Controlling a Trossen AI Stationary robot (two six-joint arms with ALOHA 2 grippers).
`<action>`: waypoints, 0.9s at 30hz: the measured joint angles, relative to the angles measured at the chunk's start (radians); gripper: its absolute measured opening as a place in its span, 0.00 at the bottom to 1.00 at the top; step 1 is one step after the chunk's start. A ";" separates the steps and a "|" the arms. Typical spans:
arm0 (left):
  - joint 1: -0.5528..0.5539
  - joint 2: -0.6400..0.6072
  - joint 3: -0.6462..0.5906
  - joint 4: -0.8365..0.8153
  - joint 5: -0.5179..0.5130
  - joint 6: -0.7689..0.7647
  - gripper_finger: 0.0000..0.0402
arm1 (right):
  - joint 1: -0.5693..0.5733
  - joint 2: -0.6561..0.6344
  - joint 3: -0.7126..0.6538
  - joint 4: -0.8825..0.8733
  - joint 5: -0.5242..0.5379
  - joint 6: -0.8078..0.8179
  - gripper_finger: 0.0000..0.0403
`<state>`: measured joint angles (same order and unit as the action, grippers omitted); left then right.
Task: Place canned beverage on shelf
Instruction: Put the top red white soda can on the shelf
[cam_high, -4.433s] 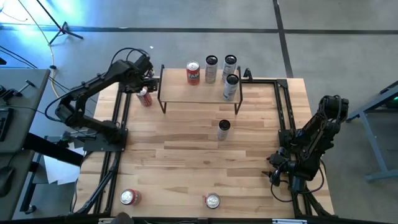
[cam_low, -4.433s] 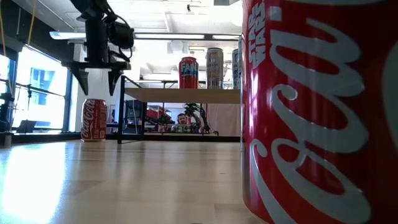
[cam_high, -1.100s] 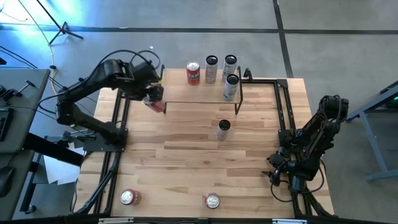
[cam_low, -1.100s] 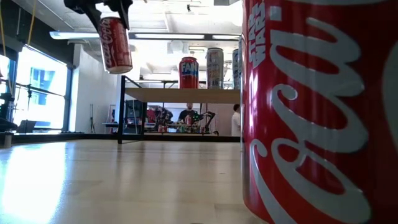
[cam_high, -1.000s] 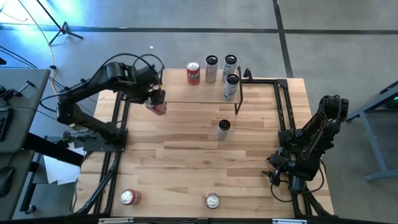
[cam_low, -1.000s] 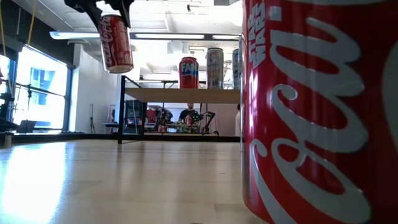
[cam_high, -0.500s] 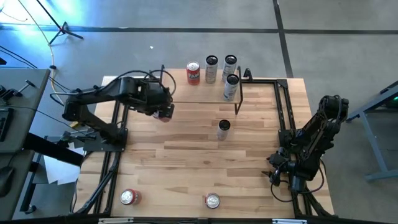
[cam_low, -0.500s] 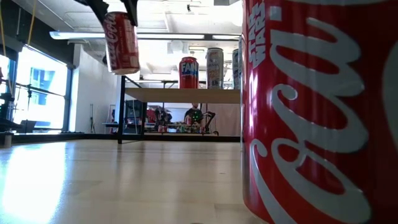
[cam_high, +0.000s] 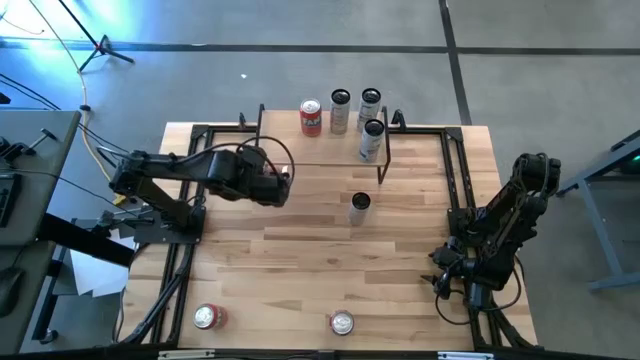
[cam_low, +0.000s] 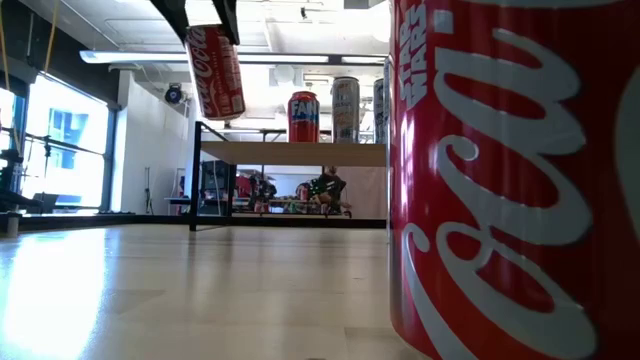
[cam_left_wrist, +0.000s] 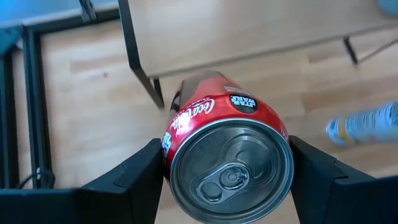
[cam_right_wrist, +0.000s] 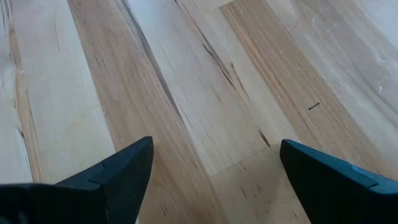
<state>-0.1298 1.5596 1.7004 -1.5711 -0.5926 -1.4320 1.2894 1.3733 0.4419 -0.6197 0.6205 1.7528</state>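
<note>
A red cola can (cam_left_wrist: 229, 163) hangs in the air in front of the shelf, with my left gripper (cam_left_wrist: 230, 183) shut on it. In the high view that gripper (cam_high: 277, 187) hides the can. In the low view the can (cam_low: 215, 72) hangs tilted, higher than the shelf's top. The shelf (cam_high: 320, 148) has a light wood top on thin black legs and carries a red can (cam_high: 311, 117) and three silver cans (cam_high: 369, 105) standing on their bases. My right gripper (cam_right_wrist: 211, 168) waits open over bare wood at the table's near right (cam_high: 442, 280). My left gripper pinches the can's side wall just below the top rim (cam_left_wrist: 169, 163) between its two fingers (cam_left_wrist: 140, 177), one on each side. They come from above, slanting down. The can hangs below them, tilted and clear of the table.
A silver can (cam_high: 360, 207) stands on the table in front of the shelf's right end. Two more cans (cam_high: 207, 317) (cam_high: 342, 323) stand near the front edge. A black frame (cam_high: 455, 190) rims the table. A large red can (cam_low: 510, 180) fills the low view's right side.
My left gripper has carried the can from beside the shelf's left end toward the table's right and near edges, rising and turning. It now hangs in front of the shelf. The can stays held and clear of the table.
</note>
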 joint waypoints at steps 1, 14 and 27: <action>-0.010 0.001 0.000 0.001 -0.026 -0.011 0.59 | 0.000 0.000 0.000 0.000 0.000 0.000 0.84; -0.017 0.055 -0.004 0.007 -0.306 -0.083 0.59 | 0.000 0.000 0.000 0.000 0.000 0.000 0.84; 0.030 0.071 0.034 0.072 -0.389 -0.077 0.59 | 0.000 0.000 0.000 0.000 0.000 0.000 0.84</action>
<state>-0.0998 1.6307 1.7346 -1.4988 -0.9821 -1.5089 1.2892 1.3735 0.4419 -0.6197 0.6205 1.7527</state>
